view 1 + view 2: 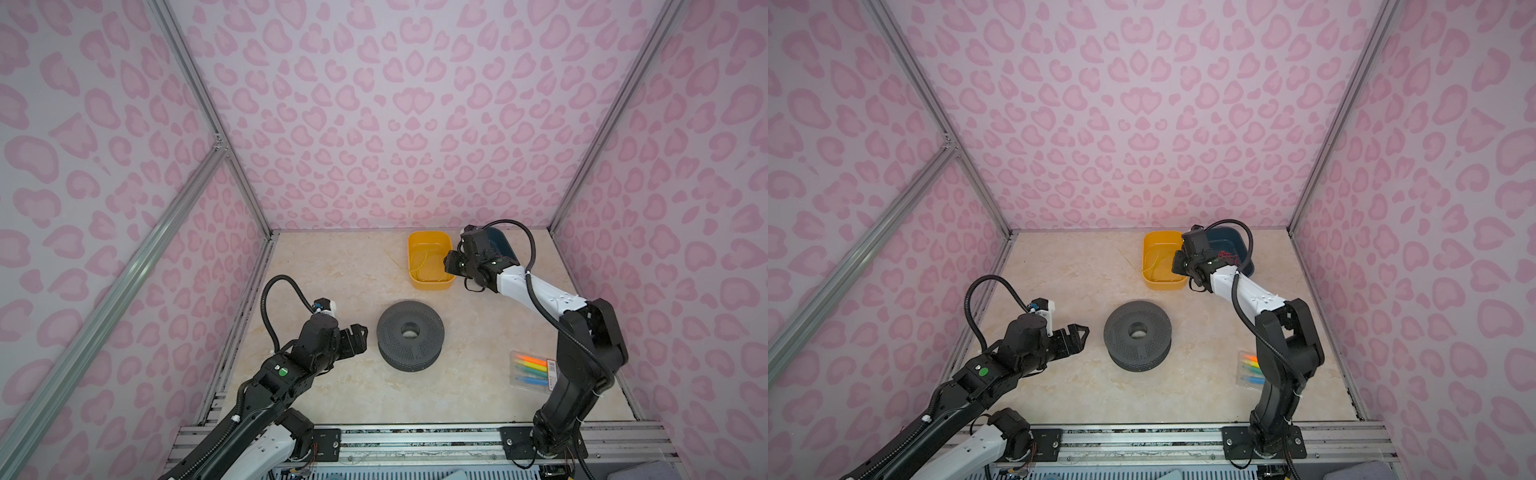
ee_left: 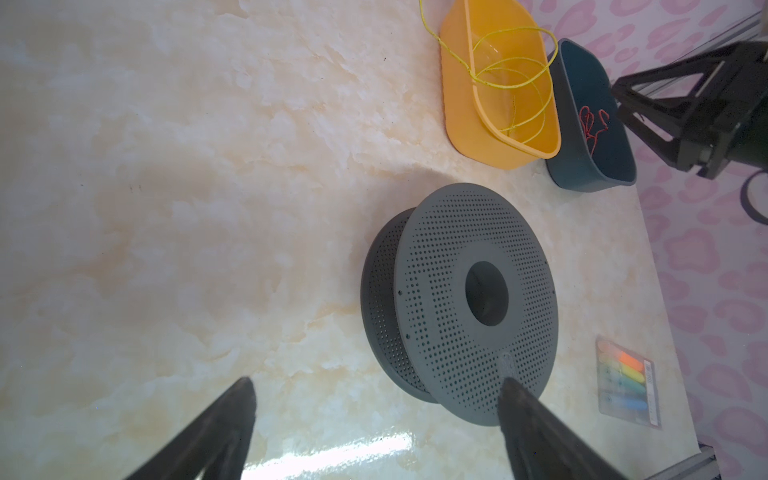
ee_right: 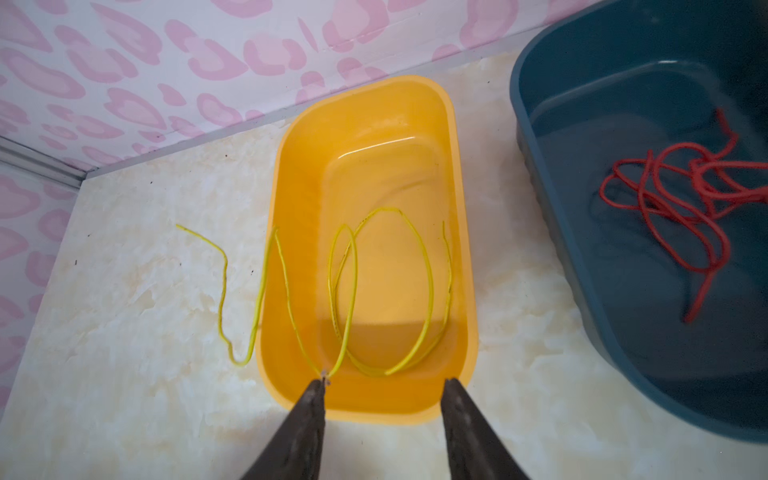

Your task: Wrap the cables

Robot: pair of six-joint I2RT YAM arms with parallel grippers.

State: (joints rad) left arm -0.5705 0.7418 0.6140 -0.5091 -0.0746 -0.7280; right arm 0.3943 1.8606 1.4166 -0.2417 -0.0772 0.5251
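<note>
The cables are one thin yellow wire (image 3: 225,274) lying in loose loops inside a yellow tub (image 3: 365,407), with one end trailing over the rim onto the table. In both top views the tub (image 1: 430,284) stands at the back of the table. My right gripper (image 3: 384,380) hangs over the tub's near rim, jaws apart, with a bend of the wire touching the tip of one finger (image 3: 316,390). Nothing sits between the jaws. My left gripper (image 2: 376,382) is open and empty, just left of a grey perforated spool (image 1: 409,347) at mid-table.
A dark blue tub (image 3: 540,174) holding a tangle of red wires (image 3: 665,199) stands right beside the yellow tub. A clear pack of coloured markers (image 1: 534,370) lies near the right arm's base. Pink patterned walls enclose the table on three sides.
</note>
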